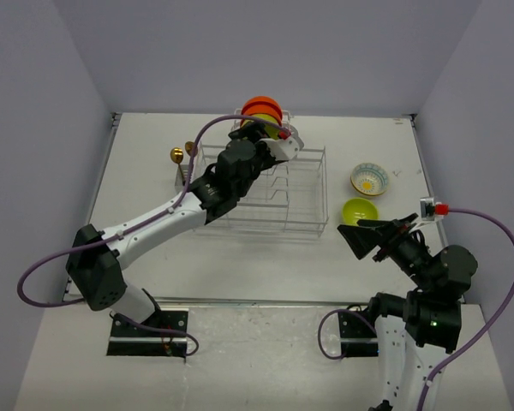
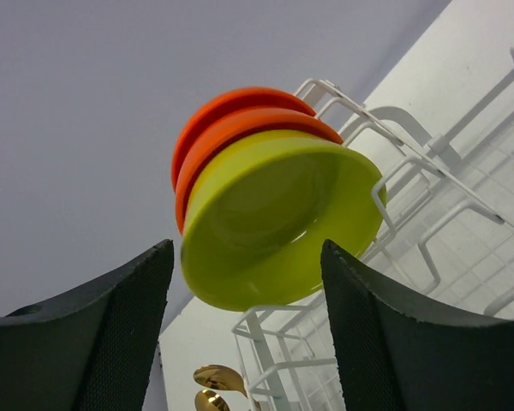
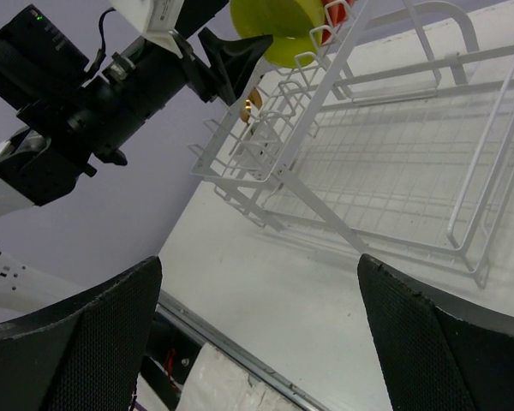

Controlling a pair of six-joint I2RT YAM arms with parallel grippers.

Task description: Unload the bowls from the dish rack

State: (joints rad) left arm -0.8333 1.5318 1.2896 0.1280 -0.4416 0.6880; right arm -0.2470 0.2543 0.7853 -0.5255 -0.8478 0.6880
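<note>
Dish rack (image 1: 283, 205): lime-green bowl (image 2: 274, 214) on edge at far end, backed by two orange-red bowls (image 2: 231, 107). Left gripper (image 2: 247, 274): jaws apart either side of that lime-green bowl, not gripping. Right gripper (image 3: 259, 265): wide open, empty. On table (image 1: 240, 257) right of rack: patterned bowl (image 1: 369, 178), second lime-green bowl (image 1: 360, 211)

The left gripper (image 2: 247, 257) had its two black fingers (image 2: 111, 342) spread wide, with a lime-green bowl (image 2: 278, 218) framed between them. Two orange bowls (image 2: 240, 101) were stacked close behind the green one, and all three stood on edge in the white wire rack (image 2: 428, 205). Two gold spoons (image 2: 216, 384) showed low down beside the rack's corner.
</note>
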